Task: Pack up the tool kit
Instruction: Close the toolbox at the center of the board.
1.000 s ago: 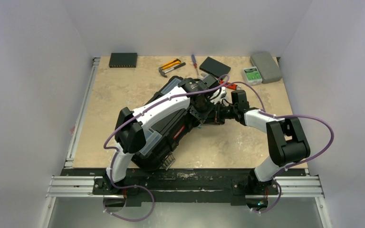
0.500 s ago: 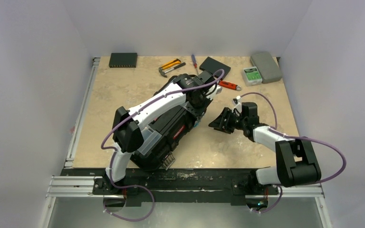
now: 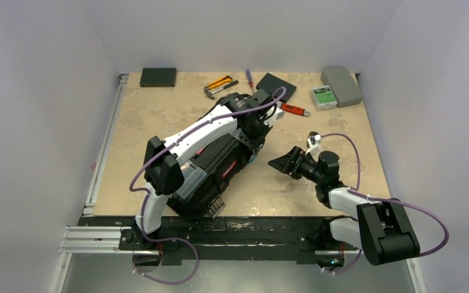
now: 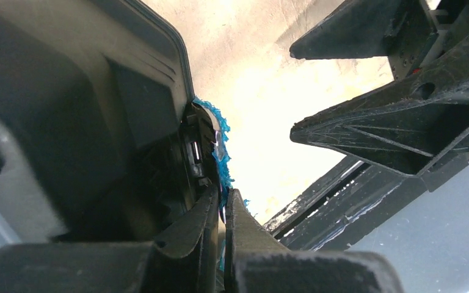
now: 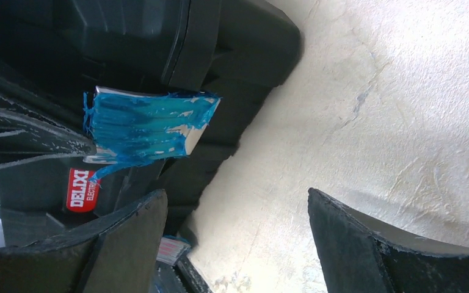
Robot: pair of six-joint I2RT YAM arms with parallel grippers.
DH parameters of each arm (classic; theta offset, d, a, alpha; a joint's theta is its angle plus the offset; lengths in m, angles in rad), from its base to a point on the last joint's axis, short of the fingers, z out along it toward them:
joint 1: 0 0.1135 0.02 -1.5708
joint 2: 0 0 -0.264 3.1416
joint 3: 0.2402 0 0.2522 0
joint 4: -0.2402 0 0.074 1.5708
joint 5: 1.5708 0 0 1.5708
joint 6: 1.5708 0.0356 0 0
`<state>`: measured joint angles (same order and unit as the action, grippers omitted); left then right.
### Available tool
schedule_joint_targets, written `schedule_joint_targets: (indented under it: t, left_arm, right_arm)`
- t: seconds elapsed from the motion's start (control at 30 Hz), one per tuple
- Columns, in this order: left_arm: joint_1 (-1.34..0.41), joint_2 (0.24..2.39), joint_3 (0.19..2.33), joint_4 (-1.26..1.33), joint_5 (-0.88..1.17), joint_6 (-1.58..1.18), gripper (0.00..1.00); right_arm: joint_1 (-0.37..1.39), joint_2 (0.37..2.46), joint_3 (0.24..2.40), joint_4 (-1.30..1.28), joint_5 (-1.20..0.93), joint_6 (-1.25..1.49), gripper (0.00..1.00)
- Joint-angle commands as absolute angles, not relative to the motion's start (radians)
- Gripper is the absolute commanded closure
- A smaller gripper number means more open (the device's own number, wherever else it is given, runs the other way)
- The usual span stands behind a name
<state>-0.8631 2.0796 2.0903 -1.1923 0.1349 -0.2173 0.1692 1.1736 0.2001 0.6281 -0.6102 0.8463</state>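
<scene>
The table [image 3: 159,122] carries the black toolbox [image 3: 220,160] at its middle, standing upright with its length running from 7 o'clock to 1 o'clock. The left arm stretches over it. At the box's 1 o'clock end, the left gripper [image 4: 221,198] has its 2 fingers pressed together on the edge of a blue-smeared metal tab [image 5: 149,125]. At 3 o'clock from the box, apart from it, the right gripper [image 5: 235,194] faces it with fingers spread wide and nothing between them. Along the table's 12 o'clock edge lie a grey case [image 3: 342,85], a flat black box [image 3: 273,83], a hammer [image 3: 220,85] and a red-handled tool [image 3: 294,110].
</scene>
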Motion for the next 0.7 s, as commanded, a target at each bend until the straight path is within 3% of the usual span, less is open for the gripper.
schedule_joint_targets:
  t: [0.0,0.3,0.67]
  left_arm:
    - [-0.845,1.987,2.156,-1.176,0.292,-0.202,1.00]
    - [-0.803,1.959,2.137,-1.155,0.407,-0.230,1.00]
    - [-0.801,1.990,2.173,-1.225,0.276,-0.213,1.00]
  right_arm:
    - [0.171,1.208,0.166,0.847,-0.611,0.905,0.16]
    - [0.197,1.387,0.115,1.241,-0.658,1.053,0.15]
    - [0.314,1.547,0.173,1.432,-0.572,1.159,0.12]
